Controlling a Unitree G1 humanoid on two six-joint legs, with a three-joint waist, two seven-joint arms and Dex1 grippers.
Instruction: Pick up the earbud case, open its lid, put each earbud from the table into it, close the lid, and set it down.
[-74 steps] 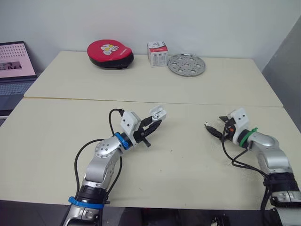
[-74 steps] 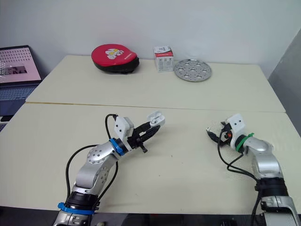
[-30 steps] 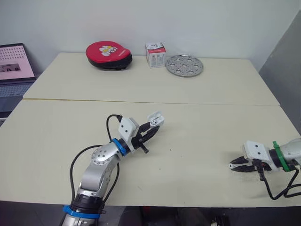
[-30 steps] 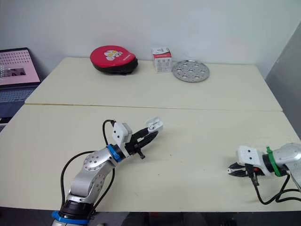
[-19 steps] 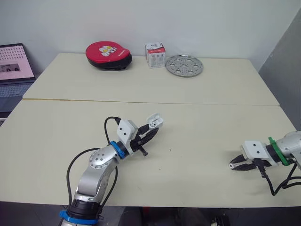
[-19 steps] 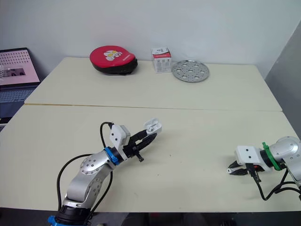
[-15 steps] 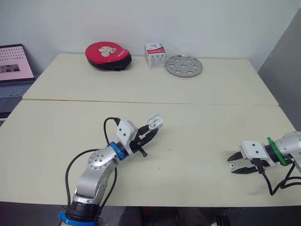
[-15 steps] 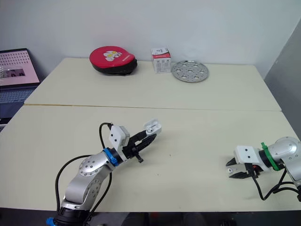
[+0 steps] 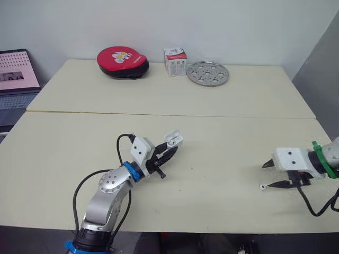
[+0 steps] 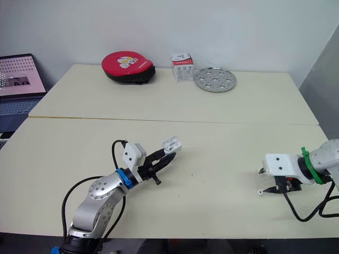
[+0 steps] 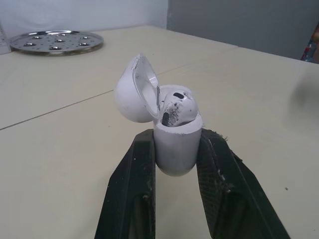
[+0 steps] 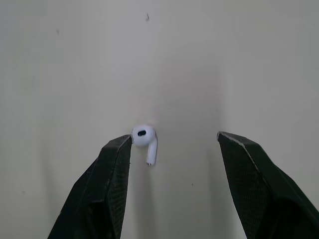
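my left gripper (image 9: pixel 169 151) is clamped on the lower body of the earbud case (image 11: pixel 175 147), one black finger on each side, holding it up over the near worktop, a little left of its middle. the lid (image 11: pixel 134 89) is swung back and open, and one seated earbud (image 11: pixel 179 107) sits in the case, white with dark smudges. i can read no brand on the case.

my right gripper (image 9: pixel 266 175) is partly open, low over the near worktop (image 9: pixel 212 159) close to its right edge. the loose earbud (image 12: pixel 145 138) lies on the surface between the fingers, close beside one of them and well apart from the other; i cannot tell whether it touches.

along the far edge sit a red pouch (image 9: pixel 123 61) with a cartoon print, a small white box (image 9: pixel 175 61) whose red and dark printing is too small to read, and a round metal plate (image 9: pixel 207 73) with holes. a laptop (image 9: pixel 18 71) stands off the left side.
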